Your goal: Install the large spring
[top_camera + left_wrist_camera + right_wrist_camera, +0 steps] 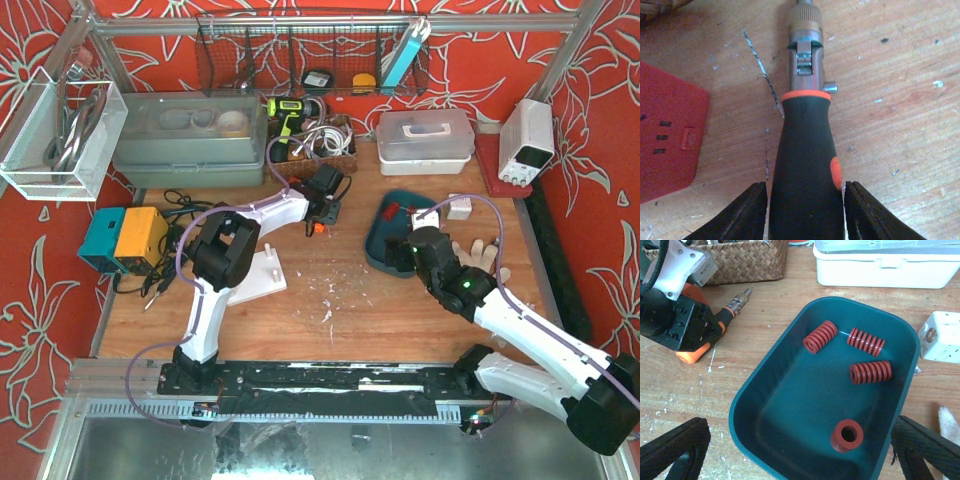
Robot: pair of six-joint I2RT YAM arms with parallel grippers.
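R gripper [800,457]: jaws spread wide, nothing held; black fingers [675,450] sit at the lower corners of its wrist view. It hangs over the near end of the tray.
Tray: deep teal plastic tray [805,400], rounded corners, on the wooden table [685,390], right of centre.
Springs: four red coil springs, all inside the tray. Three lie on their sides at the far end [820,336] [866,341] [870,372], apart from each other. One stands on end at the near end [846,436], bore facing up. Can't tell which is the large one.
L gripper [805,210]: jaws opening around the handle on both sides. Fingers look just clear of it, tho the edges are tight to read.
Screwdriver: black-and-orange-handled screwdriver [805,165], metal ratchet collar and shaft pointing away from the L gripper toward the far side. It is left of the tray, apart from it.
Left of the screwdriver: red box w/ small slots [665,130].
Far side: woven basket [740,260] far left, white lidded plastic box [885,265] beyond the tray.
Right of the tray: small white square block [940,337], not touching it.
Fixture: white board w/ upright pegs [265,275], near-left, beside the L arm.
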